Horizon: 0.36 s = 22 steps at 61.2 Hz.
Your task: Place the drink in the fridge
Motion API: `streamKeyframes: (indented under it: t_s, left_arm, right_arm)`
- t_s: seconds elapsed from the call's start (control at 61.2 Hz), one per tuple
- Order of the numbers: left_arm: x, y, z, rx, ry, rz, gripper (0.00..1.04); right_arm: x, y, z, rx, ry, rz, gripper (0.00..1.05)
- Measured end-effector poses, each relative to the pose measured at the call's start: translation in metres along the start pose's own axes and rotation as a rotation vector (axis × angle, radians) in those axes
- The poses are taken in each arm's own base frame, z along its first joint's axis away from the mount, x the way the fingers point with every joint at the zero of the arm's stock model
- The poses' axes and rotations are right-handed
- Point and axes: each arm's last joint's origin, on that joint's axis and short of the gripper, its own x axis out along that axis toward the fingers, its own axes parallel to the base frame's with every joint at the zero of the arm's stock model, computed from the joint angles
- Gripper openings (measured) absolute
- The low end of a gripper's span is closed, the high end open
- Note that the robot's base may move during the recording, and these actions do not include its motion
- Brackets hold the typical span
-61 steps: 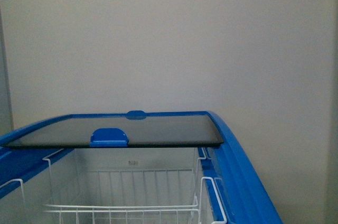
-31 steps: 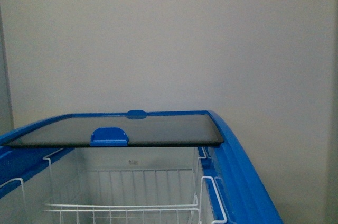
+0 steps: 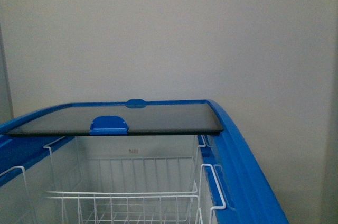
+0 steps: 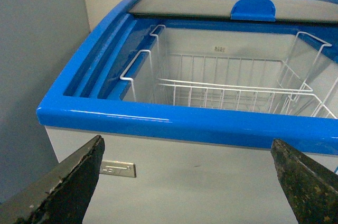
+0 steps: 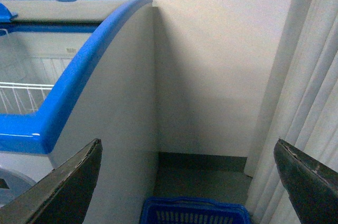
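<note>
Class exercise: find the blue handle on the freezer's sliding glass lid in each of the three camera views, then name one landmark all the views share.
Front view: the blue handle sits on the glass lid's near edge, left of centre.
Left wrist view: the same handle shows near the top, right of centre.
Right wrist view: only a sliver of it shows at the picture's left edge.
Shared landmark: the fridge's blue rim.
</note>
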Motion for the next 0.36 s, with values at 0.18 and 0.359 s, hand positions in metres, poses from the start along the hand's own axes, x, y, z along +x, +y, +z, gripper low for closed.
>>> streamKeyframes:
  t_s: [0.18, 0.359]
  left_arm:
    - [0.0000, 0.0000, -0.0001, 0.000, 0.000, 0.000, 0.97]
    - [0.0000, 0.0000, 0.0000, 0.000, 0.000, 0.000, 0.97]
  right_arm:
    - [0.0000, 0.0000, 0.0000, 0.000, 0.000, 0.000, 0.97]
    - [0.0000, 0.0000, 0.0000, 0.000, 0.000, 0.000, 0.97]
